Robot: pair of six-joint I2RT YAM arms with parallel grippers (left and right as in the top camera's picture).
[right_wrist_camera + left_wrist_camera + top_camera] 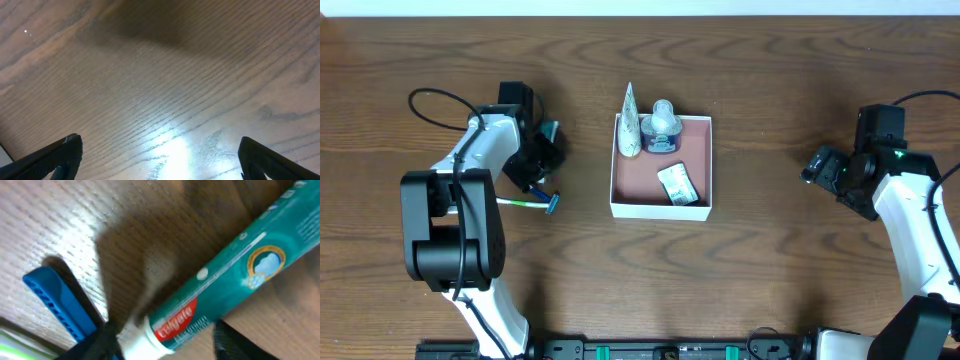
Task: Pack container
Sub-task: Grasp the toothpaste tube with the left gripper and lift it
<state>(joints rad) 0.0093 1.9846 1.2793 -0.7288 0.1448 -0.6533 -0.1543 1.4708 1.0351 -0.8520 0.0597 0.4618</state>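
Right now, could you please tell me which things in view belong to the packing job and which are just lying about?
Belong to the job:
- box
- white tube, jar and packet, already in it
- toothpaste and what looks like a blue-headed razor, not yet packed, to its left

Just lying about:
- nothing
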